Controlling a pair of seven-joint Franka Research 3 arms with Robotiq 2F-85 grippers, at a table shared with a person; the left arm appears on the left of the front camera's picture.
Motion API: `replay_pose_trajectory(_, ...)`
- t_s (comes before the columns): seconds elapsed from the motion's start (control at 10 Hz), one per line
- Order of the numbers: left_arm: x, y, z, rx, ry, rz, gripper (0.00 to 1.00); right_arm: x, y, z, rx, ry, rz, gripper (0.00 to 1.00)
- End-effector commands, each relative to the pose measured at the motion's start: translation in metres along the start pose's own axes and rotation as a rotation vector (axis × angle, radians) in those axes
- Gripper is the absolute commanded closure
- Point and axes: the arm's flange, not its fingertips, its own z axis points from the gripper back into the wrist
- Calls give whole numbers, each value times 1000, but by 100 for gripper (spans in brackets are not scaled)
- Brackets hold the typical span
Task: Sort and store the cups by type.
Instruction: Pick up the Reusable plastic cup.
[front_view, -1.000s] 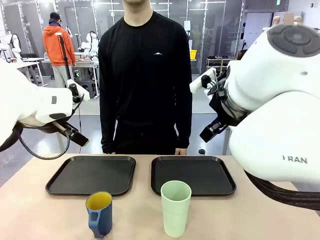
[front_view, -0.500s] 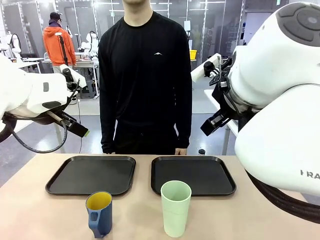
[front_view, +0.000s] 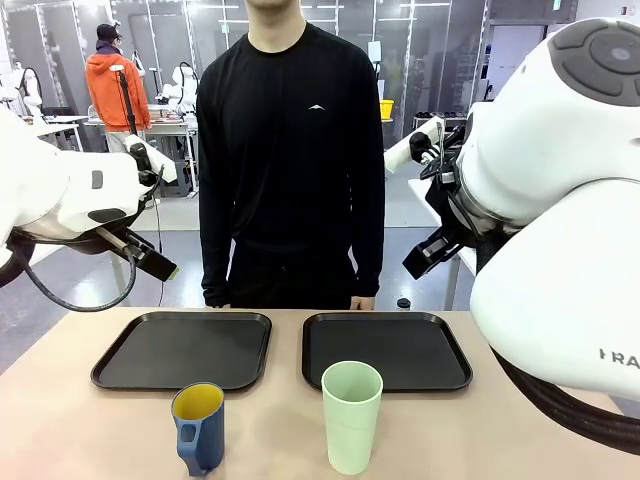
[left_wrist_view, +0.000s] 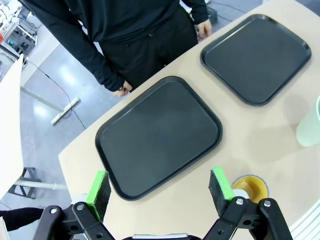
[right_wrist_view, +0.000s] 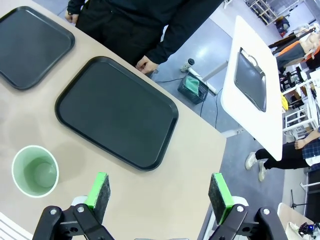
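My left gripper (left_wrist_view: 159, 186) is up over the left side of the table (front_view: 500, 430), jaws spread wide, holding nothing. Left tray (front_view: 183, 348) sits at the far side. Mug (front_view: 199, 428) is on the table just in front of it, upright, handle toward me. Tumbler (front_view: 351, 416) stands upright near the mug, just in front of the right tray (front_view: 386, 350). My right gripper (right_wrist_view: 158, 190) is raised over the right side, jaws wide apart, holding nothing. Person (front_view: 290, 150) stands at the far edge.

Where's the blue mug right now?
Front view: the blue mug stands on the table near the robot's edge, on its left side, just in front of the left black tray, with the mint-green tumbler to its right.
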Motion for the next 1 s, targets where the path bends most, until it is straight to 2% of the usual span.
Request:
replay_pose_trajectory(0.0, -6, 1, 0, 45, 35, 3, 0, -2, 2, -5, -2, 0, -17, 0)
replay_pose_trajectory(0.2, -13, 13, -11, 44, 72, 27, 0, -7, -10, -22, 22, 35, -42, 0)
replay_pose_trajectory(0.5, -42, 53, -52, -16, 184, 128, 0, -28, -40, -87, 86, 134, -134, 0)
replay_pose_trajectory(0.7, -68, 69, -90, -75, 254, 176, 0, -45, -45, -129, 121, 210, -185, 0)
replay_pose_trajectory(0.9, -87, 73, -119, -130, 290, 206, 0, -57, -38, -161, 183, 245, -192, 0)
